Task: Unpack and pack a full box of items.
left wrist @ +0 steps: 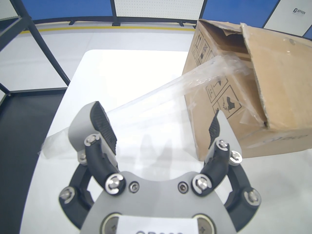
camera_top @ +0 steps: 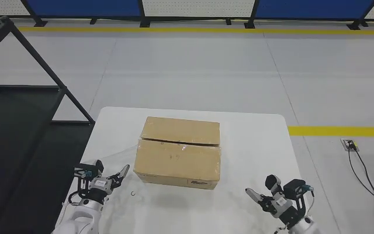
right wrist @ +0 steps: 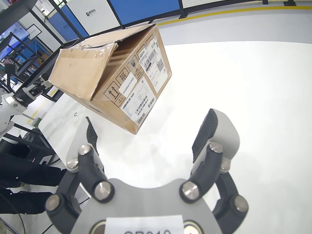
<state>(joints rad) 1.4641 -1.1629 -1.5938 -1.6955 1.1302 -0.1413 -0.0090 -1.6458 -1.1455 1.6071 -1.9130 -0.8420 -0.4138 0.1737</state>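
A brown cardboard box lies in the middle of the white table, its top flaps folded down with a seam gaping slightly. A strip of clear tape trails from the box's end toward the table's near left edge. My left gripper rests open at the near left, just beside the box, with nothing between its fingers. Open and holding nothing, my right gripper sits at the near right. In the right wrist view the box shows its labelled end, beyond the right gripper.
A small dark ring-shaped bit lies on the table near the box's front left corner. A black metal rack stands left of the table. Bare tabletop stretches right of the box and along the near edge.
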